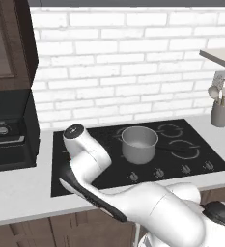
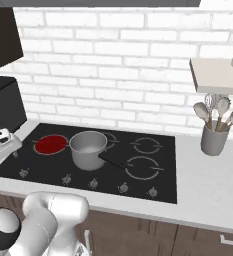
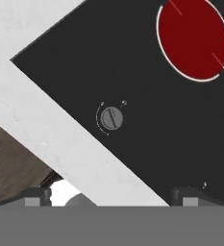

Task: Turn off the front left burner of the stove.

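Observation:
The stove is a black glass cooktop set in the counter. Its front left burner glows bright red; the hand view shows it at the upper right. Along the front edge runs a row of small silver knobs, and the leftmost knob sits mid-frame in the hand view. My gripper hovers above the stove's front left corner, open, with nothing between its widely spread tips. My white hand shows at the left edge. In the left base view my arm covers the left part of the stove.
A steel pot with a dark handle stands just right of the red burner, also seen as. A grey utensil holder stands on the counter to the right. A black oven sits left of the stove. A shelf hangs at upper right.

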